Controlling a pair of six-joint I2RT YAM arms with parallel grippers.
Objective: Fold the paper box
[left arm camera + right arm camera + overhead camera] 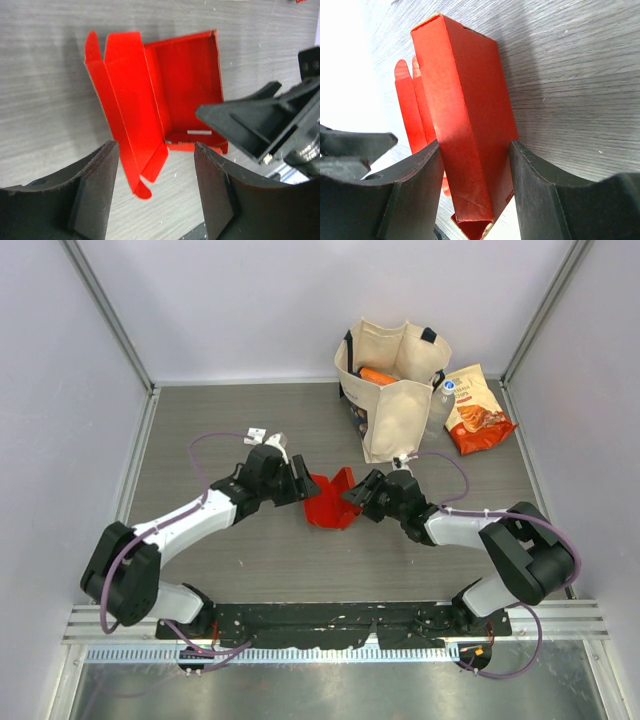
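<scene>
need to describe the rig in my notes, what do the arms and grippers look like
The left arm and right arm have white link shells with black joints. A purple cable loops along each. The left gripper and right gripper are black, with two broad curved fingers each.

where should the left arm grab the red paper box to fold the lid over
Take the raised lid flap near its free, tabbed edge, coming from the side of the left gripper, jaws across the card's thickness. It stands up from the paper box as one thin sheet, while the jaws of the right gripper bracket the body.
</scene>
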